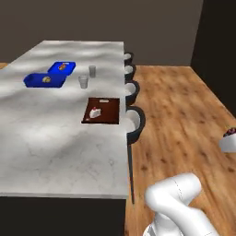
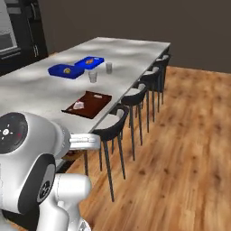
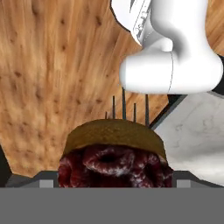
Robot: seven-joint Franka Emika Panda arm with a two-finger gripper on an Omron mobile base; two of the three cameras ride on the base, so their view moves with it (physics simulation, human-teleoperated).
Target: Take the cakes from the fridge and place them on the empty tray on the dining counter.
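In the left base view we see the counter (image 1: 55, 138) with the tray (image 1: 102, 110) near its right edge. One cake (image 1: 95, 112) already sits on the tray at about 8 o'clock of its middle. A second cake (image 1: 228, 140) hangs at 3 o'clock of the frame, over the wood floor (image 1: 184, 120), well apart from the tray.

In the right base view the tray (image 2: 89, 103) lies just inside the counter edge, above the stools (image 2: 113, 128); two blue trays (image 2: 74, 67) and two cups (image 2: 100, 72) stand at its 12 o'clock, leaving bare tray for a landing.

In the hand view the gripper (image 3: 114, 183) stands wide, pinching the cake (image 3: 114, 159) between its fingers. We judge one delivered, one in transit; the stools guard the counter's edge.
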